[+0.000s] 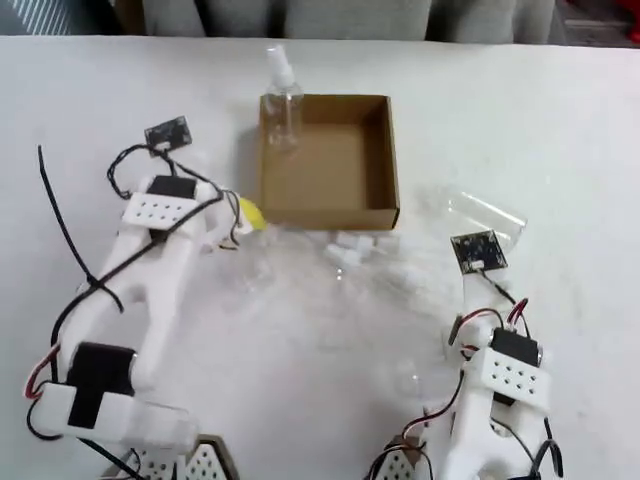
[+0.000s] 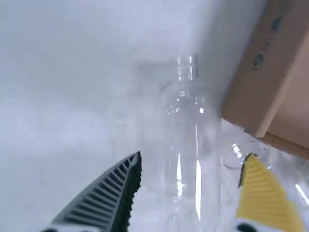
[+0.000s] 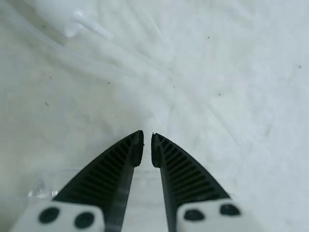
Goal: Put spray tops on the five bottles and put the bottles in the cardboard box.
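- Nearest, the right gripper [image 3: 147,145] hangs over the tabletop [image 1: 560,120], jaws almost touching, holding nothing.
- The left gripper [image 2: 193,158] gapes around an uncapped bottle [image 2: 186,121], whose neck points away; contact is unclear.
- Spray tops [image 1: 355,245] lie right of it, before the cardboard box [image 1: 330,215].
- A capped bottle [image 1: 283,105] stands at the box's far-left corner.

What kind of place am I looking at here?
Probably a robotics test bench or lab: a left arm and right arm with exposed wiring sit on a white table, with a cardboard box and a clear spray bottle.
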`<state>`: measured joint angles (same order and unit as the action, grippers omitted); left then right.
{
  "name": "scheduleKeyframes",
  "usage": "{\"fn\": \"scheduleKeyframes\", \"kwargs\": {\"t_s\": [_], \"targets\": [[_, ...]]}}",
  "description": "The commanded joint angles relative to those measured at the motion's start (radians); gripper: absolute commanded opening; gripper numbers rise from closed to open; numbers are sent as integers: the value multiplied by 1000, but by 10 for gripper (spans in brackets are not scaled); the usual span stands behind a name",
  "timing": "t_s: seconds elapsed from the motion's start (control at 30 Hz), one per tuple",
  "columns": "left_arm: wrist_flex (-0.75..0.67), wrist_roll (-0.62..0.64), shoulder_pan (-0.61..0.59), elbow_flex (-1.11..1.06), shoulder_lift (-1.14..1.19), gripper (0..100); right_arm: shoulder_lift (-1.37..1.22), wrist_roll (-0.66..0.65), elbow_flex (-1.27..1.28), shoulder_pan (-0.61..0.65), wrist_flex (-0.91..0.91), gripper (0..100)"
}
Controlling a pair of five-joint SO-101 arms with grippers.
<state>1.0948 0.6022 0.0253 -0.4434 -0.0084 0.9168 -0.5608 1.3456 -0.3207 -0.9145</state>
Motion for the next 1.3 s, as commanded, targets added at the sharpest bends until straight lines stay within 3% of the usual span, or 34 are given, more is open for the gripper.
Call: {"fn": "scheduleKeyframes", "kwargs": {"t_s": [0.0, 0.3, 0.6, 0.93, 1.27], "targets": [[-9, 9, -16, -3, 22, 321, 4, -6, -5, 5, 13, 18], [43, -81, -119, -2, 88, 321, 4, -6, -5, 5, 13, 18], [143, -147, -128, -14, 27, 321, 4, -6, -5, 5, 13, 18], [129, -149, -127, -89, -131, 321, 4, -6, -5, 5, 13, 18], [-18, -138, -104, -14, -27, 321, 4, -8, -5, 4, 10, 18]]}}
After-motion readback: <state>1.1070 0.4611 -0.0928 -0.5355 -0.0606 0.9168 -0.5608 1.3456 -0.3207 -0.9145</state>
